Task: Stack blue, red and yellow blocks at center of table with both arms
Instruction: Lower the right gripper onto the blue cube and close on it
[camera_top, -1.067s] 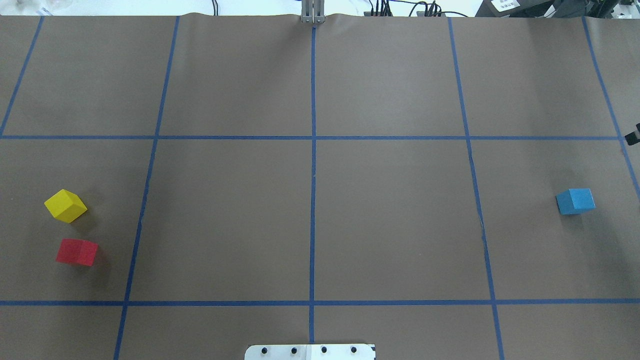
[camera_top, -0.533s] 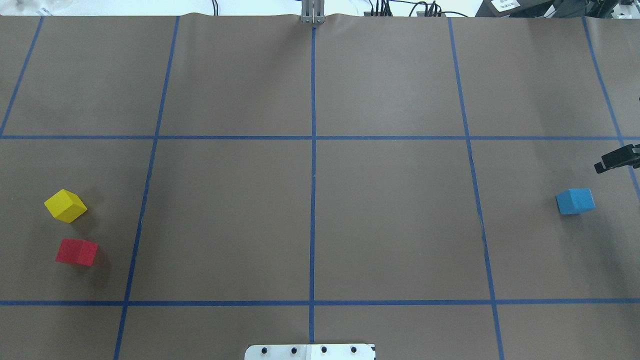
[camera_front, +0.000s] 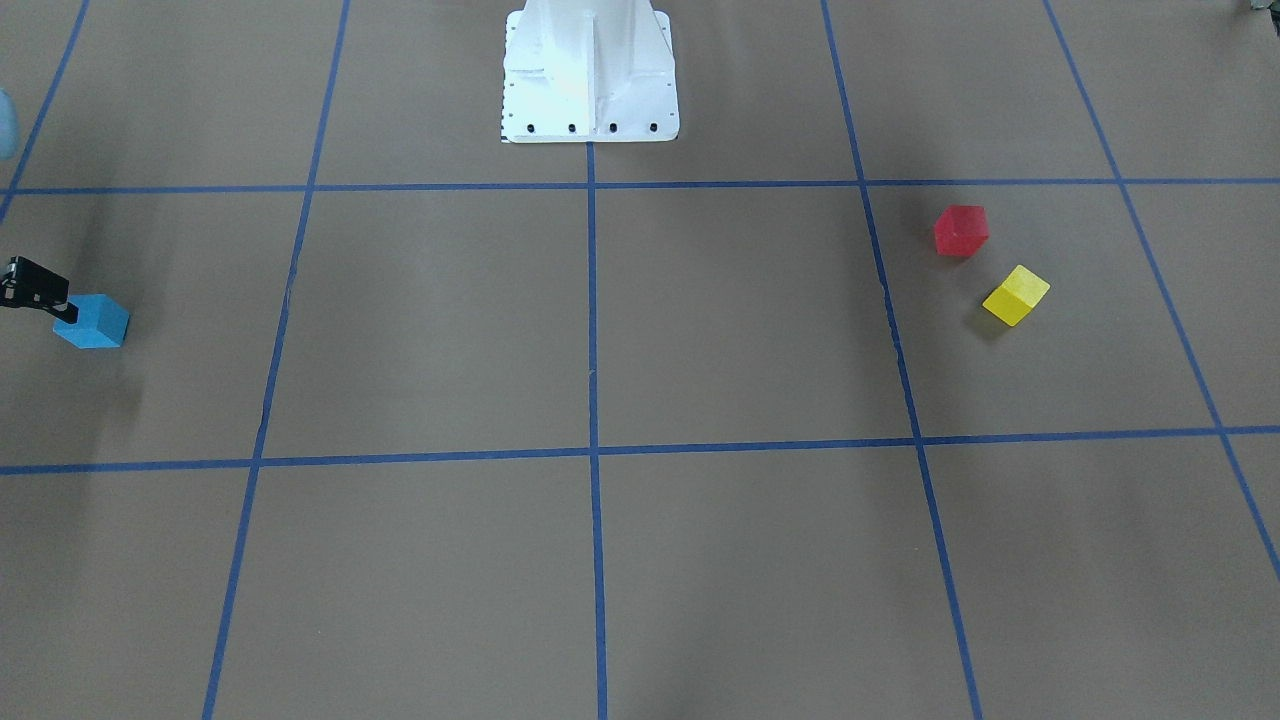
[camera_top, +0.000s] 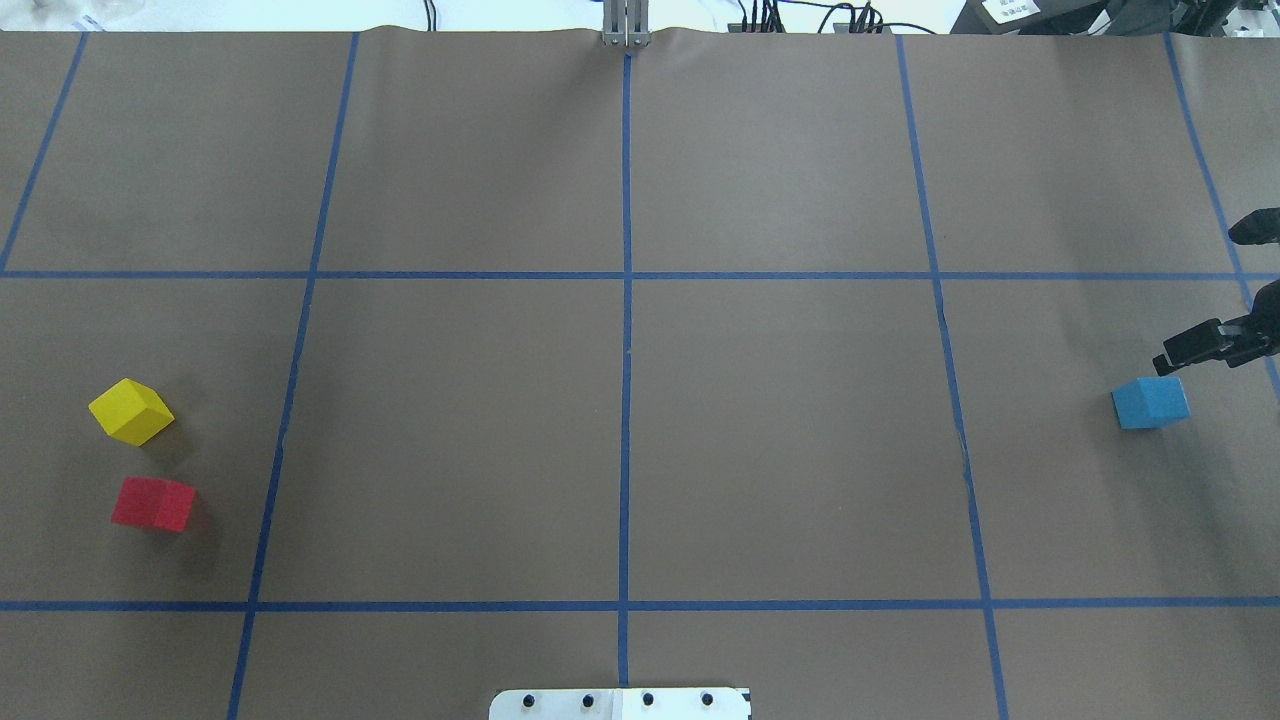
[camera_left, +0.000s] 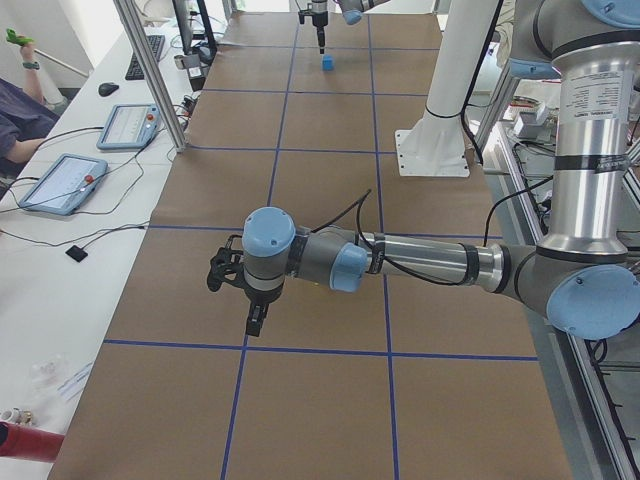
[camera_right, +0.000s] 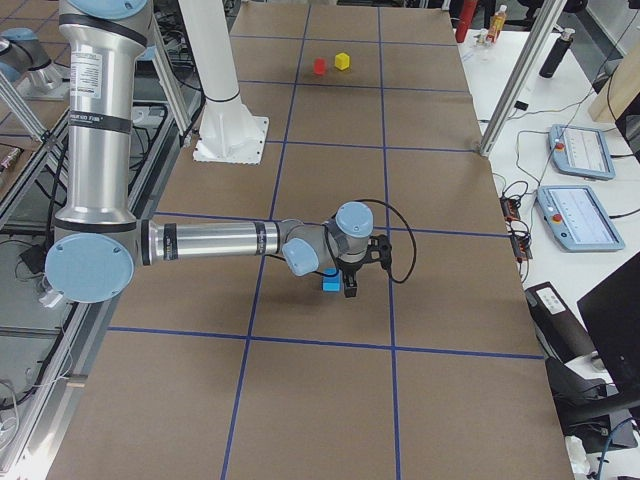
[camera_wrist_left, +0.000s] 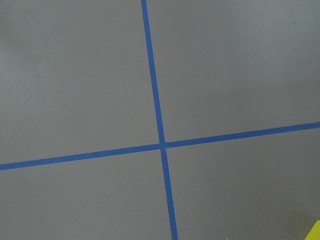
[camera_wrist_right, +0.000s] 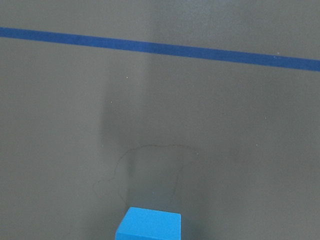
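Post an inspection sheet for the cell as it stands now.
surface: brown paper with a blue tape grid, lying flat.
job's things: blue block at the robot's right; yellow block and red block at its left, close together but apart. Nothing is stacked at centre.
clutter: nothing seen.
grippers: right gripper open, by the blue block, not gripping it. Left gripper over bare paper; cannot tell if it is open or shut.
cables: a cable loops at the right wrist; a bundle lies at the far table edge.
surroundings: base plate; pendants on the side desk.
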